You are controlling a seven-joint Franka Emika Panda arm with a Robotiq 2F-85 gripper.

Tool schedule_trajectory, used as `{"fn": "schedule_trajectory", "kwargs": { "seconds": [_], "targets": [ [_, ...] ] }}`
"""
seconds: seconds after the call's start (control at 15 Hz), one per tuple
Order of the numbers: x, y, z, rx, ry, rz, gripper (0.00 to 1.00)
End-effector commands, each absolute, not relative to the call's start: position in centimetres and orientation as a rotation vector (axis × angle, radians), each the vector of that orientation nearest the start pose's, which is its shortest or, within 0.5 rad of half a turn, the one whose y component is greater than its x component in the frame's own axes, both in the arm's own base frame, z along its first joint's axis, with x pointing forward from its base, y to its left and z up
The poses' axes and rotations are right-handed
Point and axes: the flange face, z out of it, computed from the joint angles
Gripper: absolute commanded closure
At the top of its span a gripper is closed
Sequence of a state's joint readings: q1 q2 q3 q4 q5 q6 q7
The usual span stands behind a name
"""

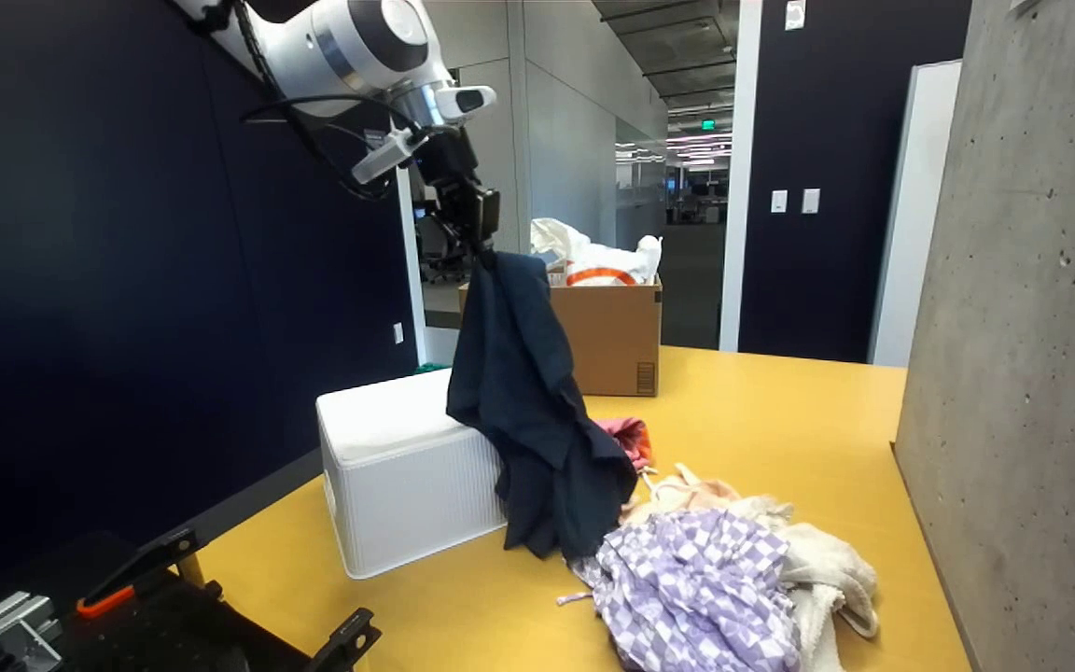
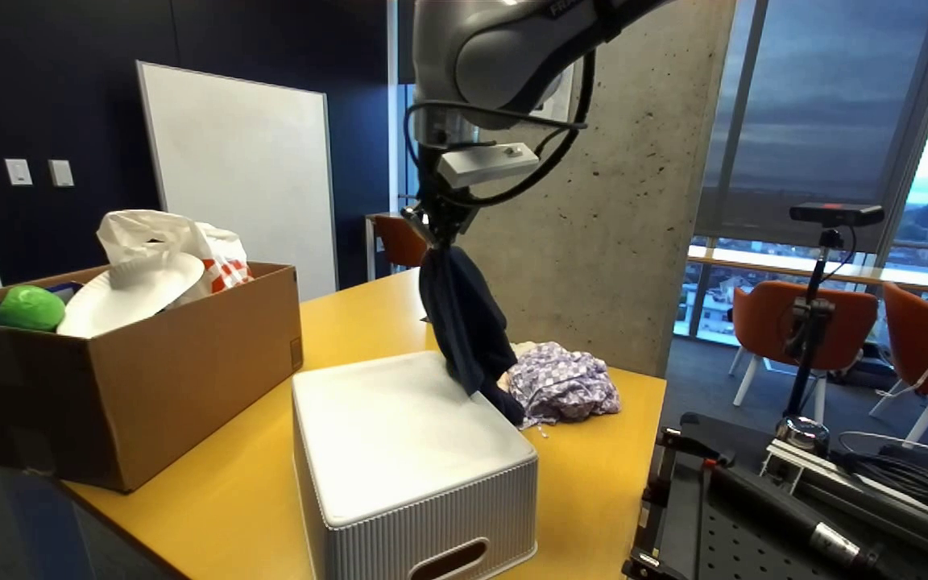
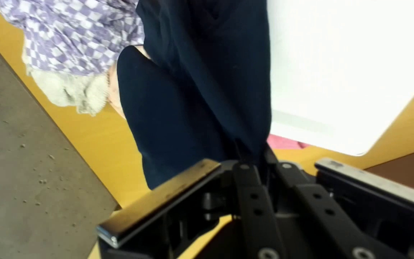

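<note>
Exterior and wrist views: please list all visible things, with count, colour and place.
Held cloth: 1, navy, in gripper
Checked cloth: 1, purple-white, on table
Pale cloth: count unclear, cream, beside checked cloth
Pink cloth: 1, pink, on table
Box: 1, white, on table
Carton: 1, brown, on table
Bag: 1, white-orange, in carton
Plate: 1 visible, white, in carton
Round thing: 1, green, in carton
Table: 1, yellow, beside pillar
Pillar: 1, grey, beside table
Chairs: at least 3, orange, beyond table
Camera: 1, black, on stand
Gripper: 1, black, shut on held cloth
Arm: 1, white, above table
</note>
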State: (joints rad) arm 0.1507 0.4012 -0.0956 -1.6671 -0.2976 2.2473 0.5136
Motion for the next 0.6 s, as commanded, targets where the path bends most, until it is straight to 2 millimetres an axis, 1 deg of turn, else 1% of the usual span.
{"fn": "schedule_trajectory", "kwargs": {
  "seconds": [0.0,0.13,0.2,0.27,0.33,0.4,0.53],
  "targets": [
    [70.3,12.8,40.8,-3.365,0.296,-0.484,0.98],
    [70.9,18.3,41.0,-3.381,0.182,-0.507,0.98],
    [71.2,20.2,40.7,-3.385,0.133,-0.509,0.98],
    [71.5,21.6,40.5,-3.396,0.09,-0.509,0.98],
    [71.9,22.4,40.1,-3.394,0.064,-0.51,0.98],
    [72.1,23.2,39.7,-3.386,0.052,-0.506,0.7],
    [72.5,23.7,38.9,-3.378,0.028,-0.495,0.59]
  ]
}}
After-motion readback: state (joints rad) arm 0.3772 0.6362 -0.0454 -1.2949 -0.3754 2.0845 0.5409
